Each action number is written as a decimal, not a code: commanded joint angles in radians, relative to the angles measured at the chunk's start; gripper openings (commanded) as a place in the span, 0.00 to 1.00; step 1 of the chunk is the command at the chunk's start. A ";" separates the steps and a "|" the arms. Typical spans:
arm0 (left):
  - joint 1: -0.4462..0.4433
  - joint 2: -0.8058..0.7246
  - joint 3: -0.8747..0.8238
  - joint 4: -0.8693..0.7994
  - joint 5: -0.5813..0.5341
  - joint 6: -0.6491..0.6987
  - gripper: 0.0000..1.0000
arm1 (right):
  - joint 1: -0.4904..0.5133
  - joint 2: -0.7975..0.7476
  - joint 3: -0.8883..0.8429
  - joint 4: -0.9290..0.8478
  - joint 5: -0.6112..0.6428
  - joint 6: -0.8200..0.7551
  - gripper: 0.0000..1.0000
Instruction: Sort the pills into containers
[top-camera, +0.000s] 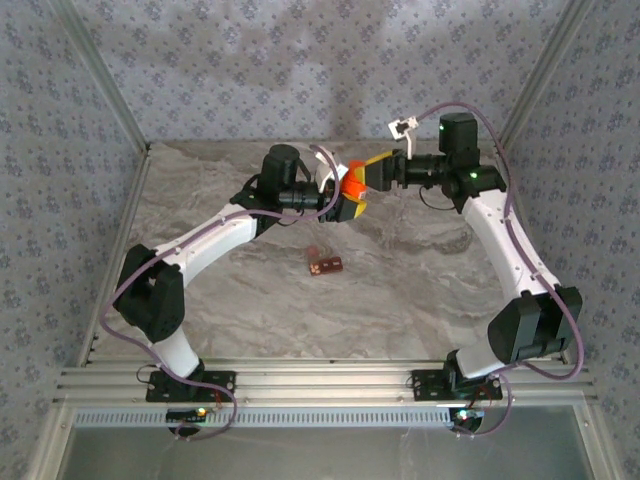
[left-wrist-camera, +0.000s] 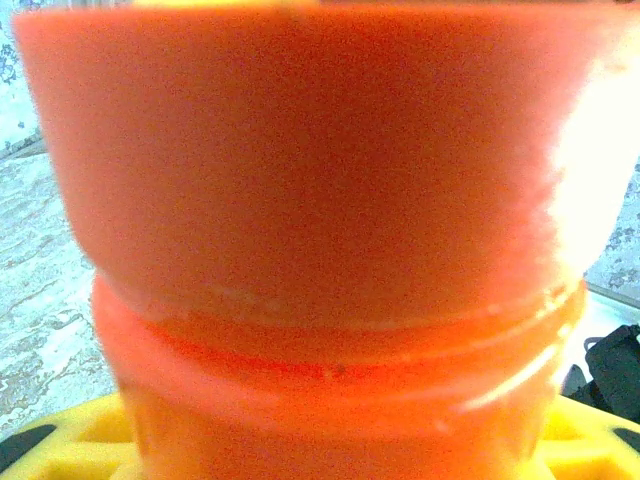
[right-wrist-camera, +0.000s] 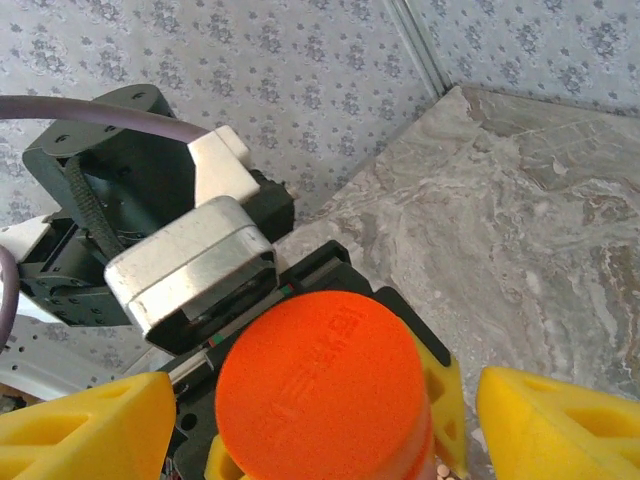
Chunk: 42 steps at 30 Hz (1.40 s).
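Bottle (left-wrist-camera: 330, 200), smooth orange cylinder, pinched by left fingers (left-wrist-camera: 80, 440); yellow right fingers (right-wrist-camera: 90, 430) spread.

Small orange cylindrical plastic bottle (left-wrist-camera: 330, 410): translucent wall, glossy, smooth. Its round orange plastic cap (right-wrist-camera: 320, 390): opaque, matt, faint raised lettering. Grey marble-patterned tabletop (top-camera: 400, 290): smooth, low sheen. Silver metal frame rails (top-camera: 320, 385): ribbed, dull shine. Small reddish-brown rectangular cell strip (top-camera: 326, 265): finish indiscernible.
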 joint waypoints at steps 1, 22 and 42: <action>0.002 -0.018 0.039 0.000 0.037 0.016 0.00 | 0.007 0.013 0.038 -0.035 -0.018 -0.027 0.79; -0.003 -0.019 0.020 0.031 -0.090 -0.001 0.00 | 0.140 -0.053 -0.140 0.065 0.343 0.093 0.42; -0.001 -0.015 0.011 0.030 -0.144 0.004 0.00 | 0.134 -0.146 -0.205 0.129 0.302 0.109 0.80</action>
